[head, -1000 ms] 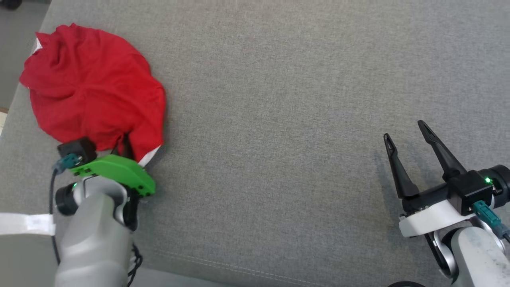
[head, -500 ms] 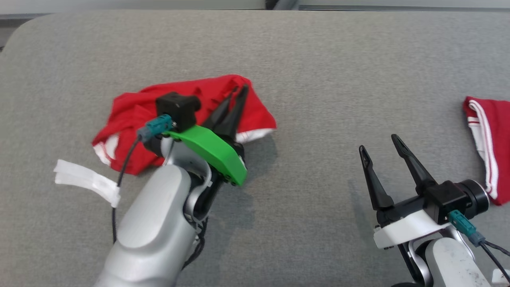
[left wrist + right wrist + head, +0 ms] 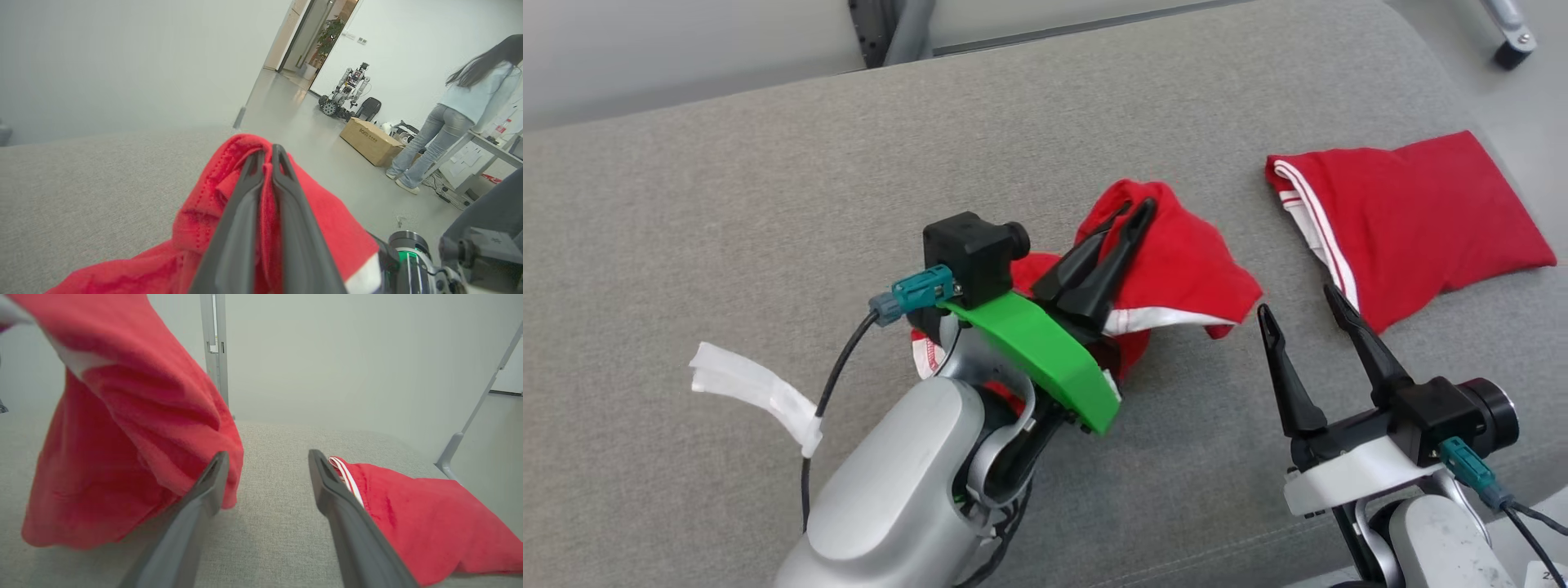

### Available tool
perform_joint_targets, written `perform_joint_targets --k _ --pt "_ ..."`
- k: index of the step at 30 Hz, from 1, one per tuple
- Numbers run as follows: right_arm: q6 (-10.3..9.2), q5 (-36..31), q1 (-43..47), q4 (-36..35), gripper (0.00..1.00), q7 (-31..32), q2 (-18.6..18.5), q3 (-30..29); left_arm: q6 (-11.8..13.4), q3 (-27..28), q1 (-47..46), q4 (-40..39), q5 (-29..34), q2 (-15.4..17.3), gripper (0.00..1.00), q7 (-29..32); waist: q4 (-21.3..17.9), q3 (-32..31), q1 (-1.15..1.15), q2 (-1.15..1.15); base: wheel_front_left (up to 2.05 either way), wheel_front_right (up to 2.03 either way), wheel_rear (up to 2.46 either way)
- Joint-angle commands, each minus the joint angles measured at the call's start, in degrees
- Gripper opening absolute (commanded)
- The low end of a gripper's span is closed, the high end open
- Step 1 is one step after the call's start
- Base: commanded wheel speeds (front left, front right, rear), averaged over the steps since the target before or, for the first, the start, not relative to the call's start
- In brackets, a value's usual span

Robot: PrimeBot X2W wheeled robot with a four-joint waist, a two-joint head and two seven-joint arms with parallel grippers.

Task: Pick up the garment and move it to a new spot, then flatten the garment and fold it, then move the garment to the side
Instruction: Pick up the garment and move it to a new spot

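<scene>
On couch point(image 3: 727, 204), L gripper point(image 3: 1137, 211) pinching red garment point(image 3: 1188, 265), box point(image 3: 369, 141) print unreadable

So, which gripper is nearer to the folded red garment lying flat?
Right. The right gripper is open just beside the folded garment; the left gripper is farther away, shut on the other, crumpled garment.

1. Looks like a robotics lab with office space.
2. Shows a second, wheeled robot point(image 3: 345, 92) parked against a bare white wall point(image 3: 408, 49), near a cardboard box point(image 3: 369, 141) on a smooth pale floor point(image 3: 302, 134).
3. Has a person point(image 3: 449, 114) standing at a tabletop point(image 3: 496, 148) strewn with small items, with cables point(image 3: 443, 192) beneath.
4. Opens through a doorway point(image 3: 304, 36) toward a potted plant point(image 3: 329, 36).
5. Centres on a broad grey fabric-covered pad point(image 3: 727, 188) with a metal frame post point(image 3: 214, 347) behind it.
</scene>
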Motion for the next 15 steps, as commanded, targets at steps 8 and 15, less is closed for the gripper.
perform_joint_targets --k 8,15 --pt "-0.09 0.0 0.0 0.9 1.0 -0.2 0.5 0.8 1.3 1.1 1.2 25.5 2.5 3.4 0.0 -3.4 -2.9 0.8 0.0 0.0 0.0 0.0 0.0" --pt "-0.09 -0.3 0.5 1.4 1.0 -0.2 0.2 -0.5 -1.5 -0.7 -0.3 35.9 3.2 1.5 1.0 -10.3 -0.1 0.4 0.0 0.0 0.0 0.0 0.0"
